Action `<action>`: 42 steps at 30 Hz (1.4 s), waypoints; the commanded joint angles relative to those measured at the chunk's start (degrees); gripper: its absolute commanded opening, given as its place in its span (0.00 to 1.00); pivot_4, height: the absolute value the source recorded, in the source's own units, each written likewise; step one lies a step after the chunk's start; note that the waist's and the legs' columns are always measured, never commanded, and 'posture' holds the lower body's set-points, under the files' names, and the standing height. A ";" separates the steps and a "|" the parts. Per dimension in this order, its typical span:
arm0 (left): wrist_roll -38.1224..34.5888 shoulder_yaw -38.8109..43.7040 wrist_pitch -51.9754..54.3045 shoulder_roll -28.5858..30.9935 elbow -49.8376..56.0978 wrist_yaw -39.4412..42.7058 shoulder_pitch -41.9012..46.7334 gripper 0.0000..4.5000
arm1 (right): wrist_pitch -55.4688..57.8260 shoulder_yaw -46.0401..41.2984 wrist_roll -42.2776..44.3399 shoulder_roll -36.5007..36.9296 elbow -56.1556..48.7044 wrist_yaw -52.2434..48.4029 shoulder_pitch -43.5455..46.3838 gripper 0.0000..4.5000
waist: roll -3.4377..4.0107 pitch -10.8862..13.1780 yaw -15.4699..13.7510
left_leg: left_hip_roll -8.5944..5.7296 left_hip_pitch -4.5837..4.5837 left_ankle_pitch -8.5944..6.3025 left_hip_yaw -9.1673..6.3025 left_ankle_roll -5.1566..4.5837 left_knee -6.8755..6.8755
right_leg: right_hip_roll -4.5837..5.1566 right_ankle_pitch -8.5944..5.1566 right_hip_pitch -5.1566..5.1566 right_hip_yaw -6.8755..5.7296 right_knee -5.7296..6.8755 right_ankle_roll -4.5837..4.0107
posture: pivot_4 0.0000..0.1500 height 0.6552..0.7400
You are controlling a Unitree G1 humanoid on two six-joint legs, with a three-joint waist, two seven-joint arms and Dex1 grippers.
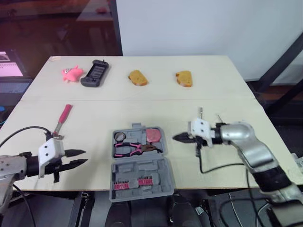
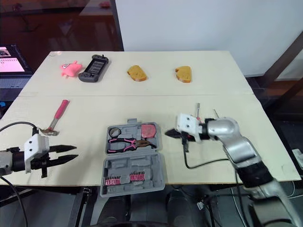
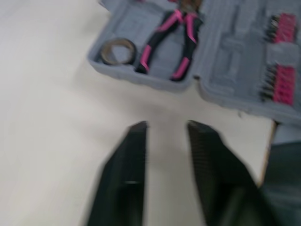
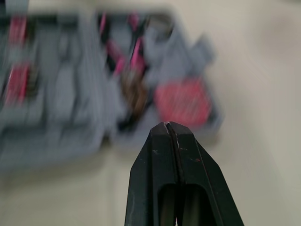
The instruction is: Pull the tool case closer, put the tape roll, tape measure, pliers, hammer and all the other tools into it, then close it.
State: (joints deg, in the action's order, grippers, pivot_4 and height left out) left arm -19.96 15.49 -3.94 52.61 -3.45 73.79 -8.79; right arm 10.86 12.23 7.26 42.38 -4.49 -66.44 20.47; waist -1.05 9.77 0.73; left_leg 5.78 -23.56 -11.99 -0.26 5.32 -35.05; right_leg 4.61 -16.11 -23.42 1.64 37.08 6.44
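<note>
The tool case (image 1: 142, 166) lies open at the near edge of the table, between the 2 arms, so the pulling-in step looks done and the loading is partly through. The tape roll (image 1: 120, 136), the pink-handled pliers (image 1: 135, 148) and the red tape measure (image 1: 153, 135) sit in the far half, and the lid half holds rows of bits. The hammer (image 1: 61, 120) lies out on the table to the left, its head just beyond the left gripper (image 1: 85, 156), whose fingers are spread apart and empty, pointing toward the case. The right gripper (image 1: 176, 137) is pressed fully together, holding nothing, its tip near the case's right rim. 2 thin small tools (image 2: 198, 109) lie just beyond its wrist, too small to name. I judge the hammer to be the next pick: the left arm would have to turn away from the case, reach over the handle and close across it. The right gripper would need to open before taking the thin tools.
</note>
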 commanded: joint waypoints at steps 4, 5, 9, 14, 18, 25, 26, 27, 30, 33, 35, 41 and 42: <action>3.94 -6.52 -2.09 -1.48 -2.15 0.07 3.12 0.02 | -8.58 3.83 -6.10 0.23 4.66 0.45 -0.53 0.00 | 0.00 0.00 0.10 | 0.01 0.01 0.00 0.00 0.00 -0.03 | -0.01 0.00 -0.02 0.00 0.02 -0.01 | 1.00 0.77; 4.61 -7.37 -2.10 -1.97 -2.36 -0.61 3.56 0.02 | -9.39 4.45 -6.89 -0.11 5.71 0.75 -0.46 0.00 | 0.00 0.00 0.05 | 0.01 0.01 0.00 0.00 0.00 -0.03 | -0.01 0.00 0.00 0.00 0.02 0.00 | 1.00 0.77; 6.99 -10.21 -2.55 -3.98 -3.65 -2.82 5.44 0.02 | -11.66 6.27 -8.94 -1.58 9.49 1.33 0.03 0.00 | -0.01 0.01 -0.09 | 0.00 -0.01 0.00 0.00 0.00 -0.04 | -0.01 0.01 0.01 0.00 0.03 0.02 | 1.00 0.77; 8.75 -13.87 -3.26 -6.35 -6.00 -3.70 8.42 0.02 | -13.50 8.37 -10.83 -4.04 13.76 1.60 1.85 0.00 | 0.01 0.01 -0.09 | 0.00 0.00 0.01 -0.01 0.00 -0.06 | -0.02 0.01 0.02 0.00 0.03 0.02 | 1.00 0.77; 9.18 -15.61 -3.92 -7.72 -7.64 -3.83 10.35 0.02 | -15.03 9.30 -11.61 -5.33 15.47 1.32 2.67 0.00 | 0.01 0.01 -0.10 | 0.00 0.00 0.01 -0.01 0.00 -0.06 | -0.02 0.02 0.03 0.00 0.05 0.05 | 1.00 0.77; 10.25 -18.82 -4.95 -11.14 -11.37 -4.36 13.85 0.02 | -15.39 10.40 -11.52 -7.65 16.45 1.01 3.54 0.00 | 0.01 0.01 -0.12 | 0.00 0.00 0.01 -0.01 0.00 -0.07 | -0.03 0.09 0.05 0.00 0.07 0.18 | 1.00 0.77; 10.30 -19.17 -4.99 -11.61 -11.80 -4.37 14.32 0.02 | -15.36 10.60 -11.52 -7.95 16.31 0.91 3.50 0.00 | 0.01 0.01 -0.13 | 0.00 0.00 0.01 -0.01 0.00 -0.07 | -0.03 0.10 0.05 0.00 0.08 0.19 | 1.00 0.77; 10.57 -19.67 -5.17 -12.13 -12.30 -4.52 14.92 0.02 | -15.30 10.83 -11.62 -8.38 16.20 0.98 3.44 0.00 | 0.00 0.01 -0.13 | 0.00 0.00 0.01 -0.01 0.00 -0.07 | -0.04 0.11 0.05 0.00 0.08 0.22 | 1.00 0.77; 12.65 -21.45 -7.29 -13.90 -14.15 -5.40 16.84 0.02 | -14.80 11.42 -11.98 -10.09 16.25 2.04 3.67 0.00 | 0.00 0.01 -0.18 | -0.01 0.00 0.01 -0.01 0.00 -0.08 | -0.03 0.13 0.05 0.00 0.09 0.25 | 1.00 0.77; 13.29 -22.44 -7.77 -14.91 -15.19 -5.63 18.02 0.02 | -14.01 11.66 -12.01 -10.86 15.40 2.24 3.50 0.00 | 0.02 0.01 -0.38 | -0.01 0.00 0.01 -0.01 0.00 -0.09 | -0.03 0.13 0.07 0.00 0.10 0.25 | 1.00 0.77; 13.44 -22.55 -7.87 -15.30 -15.64 -5.55 18.36 0.02 | -13.80 11.60 -12.21 -10.99 15.09 2.37 3.43 0.00 | 0.04 0.00 -0.63 | -0.01 0.01 0.01 -0.02 0.00 -0.11 | -0.03 0.13 0.09 0.00 0.10 0.24 | 1.00 0.77; 13.32 -22.44 -7.88 -15.75 -16.40 -5.41 18.68 0.02 | -12.95 11.30 -12.19 -11.06 14.23 2.70 3.26 0.00 | 0.05 -0.01 -1.21 | -0.01 0.04 0.02 -0.02 0.00 -0.13 | -0.03 0.12 0.12 0.00 0.10 0.22 | 1.00 0.77; 13.27 -22.39 -7.84 -15.79 -16.47 -5.44 18.70 0.02 | -12.84 11.24 -12.17 -11.07 14.16 2.78 3.25 0.00 | 0.05 -0.01 -1.25 | -0.01 0.04 0.01 -0.02 0.00 -0.13 | -0.03 0.12 0.12 0.00 0.10 0.22 | 1.00 0.77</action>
State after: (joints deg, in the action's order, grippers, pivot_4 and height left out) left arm -6.73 -5.89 -10.90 37.83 -20.15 68.58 9.30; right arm -1.62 23.83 -5.46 32.56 12.50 -64.26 23.25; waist -1.00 9.76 -0.52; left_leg 5.77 -23.52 -11.98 -0.28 5.33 -35.19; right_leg 4.58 -15.99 -23.30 1.65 37.18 6.65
